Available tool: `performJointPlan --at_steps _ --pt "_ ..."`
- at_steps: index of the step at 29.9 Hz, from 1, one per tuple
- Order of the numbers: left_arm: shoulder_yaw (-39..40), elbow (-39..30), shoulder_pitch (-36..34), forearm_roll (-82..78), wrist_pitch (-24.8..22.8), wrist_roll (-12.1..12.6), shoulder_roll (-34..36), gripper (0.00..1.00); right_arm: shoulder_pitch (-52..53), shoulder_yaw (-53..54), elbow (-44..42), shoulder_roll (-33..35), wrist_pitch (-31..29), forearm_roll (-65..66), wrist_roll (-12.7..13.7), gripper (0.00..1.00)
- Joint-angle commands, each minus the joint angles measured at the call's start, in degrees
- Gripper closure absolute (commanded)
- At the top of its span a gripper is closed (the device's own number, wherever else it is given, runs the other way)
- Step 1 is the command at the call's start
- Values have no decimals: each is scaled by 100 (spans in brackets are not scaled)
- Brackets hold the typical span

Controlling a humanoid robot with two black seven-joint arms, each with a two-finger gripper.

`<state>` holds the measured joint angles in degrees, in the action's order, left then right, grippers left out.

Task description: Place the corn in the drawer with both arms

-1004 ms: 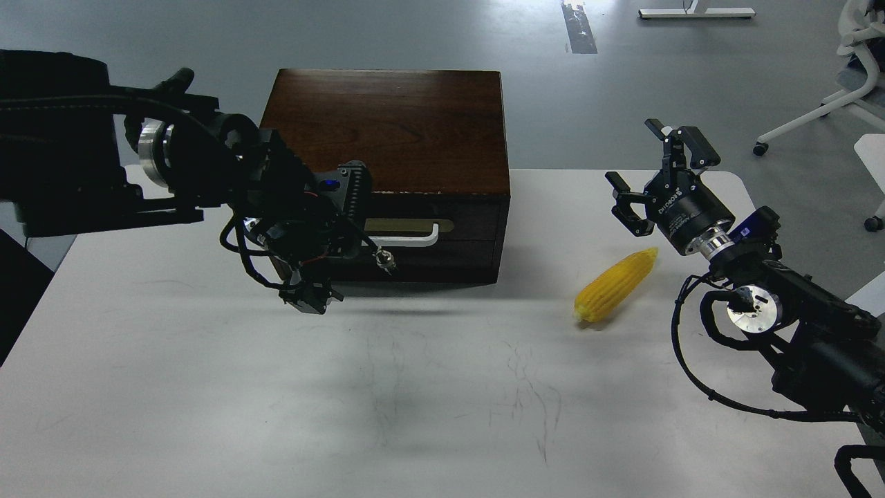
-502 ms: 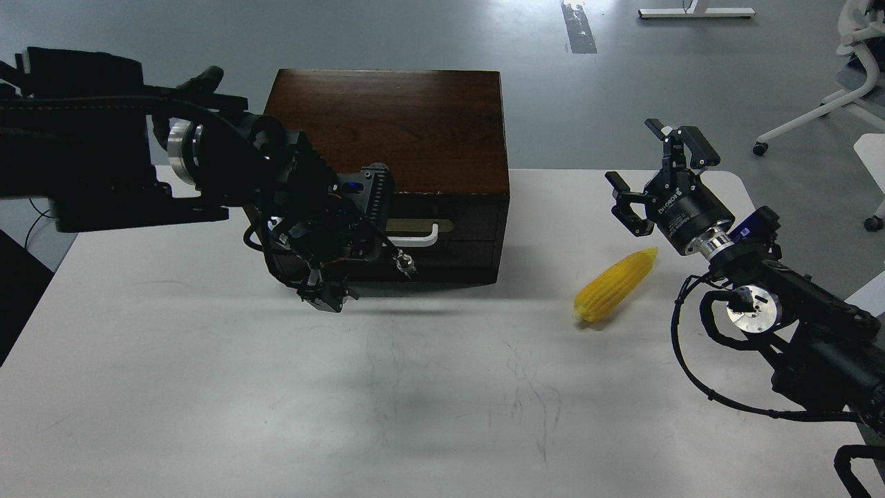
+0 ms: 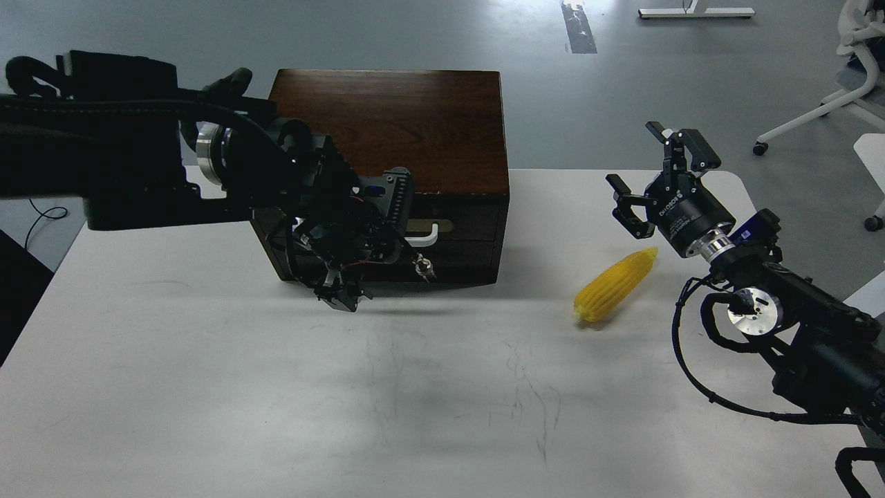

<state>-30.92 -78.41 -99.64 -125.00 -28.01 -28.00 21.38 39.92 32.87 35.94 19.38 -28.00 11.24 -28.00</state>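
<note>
The corn (image 3: 615,286) is a bright yellow cob with rows of kernels. It lies right of centre on the white tabletop (image 3: 429,387), its long axis diagonal, tapered tip toward upper right. The right gripper (image 3: 653,180) hovers above it, prongs apart. The left gripper (image 3: 394,214) fronts the closed drawer (image 3: 456,228); its state I cannot tell.

It looked like a lab or office test space: a plain white worktable (image 3: 207,387) stood on bare grey floor (image 3: 588,104), with a white wheeled office chair (image 3: 840,90) beyond the table's far right corner.
</note>
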Motion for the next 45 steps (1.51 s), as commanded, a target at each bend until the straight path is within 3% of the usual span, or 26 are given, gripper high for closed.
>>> performJointPlan --at_steps 1,45 --pt "-11 133 24 0 1 0 -73 2 -2 8 10 31 0 1 0 0" --pt "-46 107 173 0 1 0 -187 2 -10 26 10 40 0 1 0 0"
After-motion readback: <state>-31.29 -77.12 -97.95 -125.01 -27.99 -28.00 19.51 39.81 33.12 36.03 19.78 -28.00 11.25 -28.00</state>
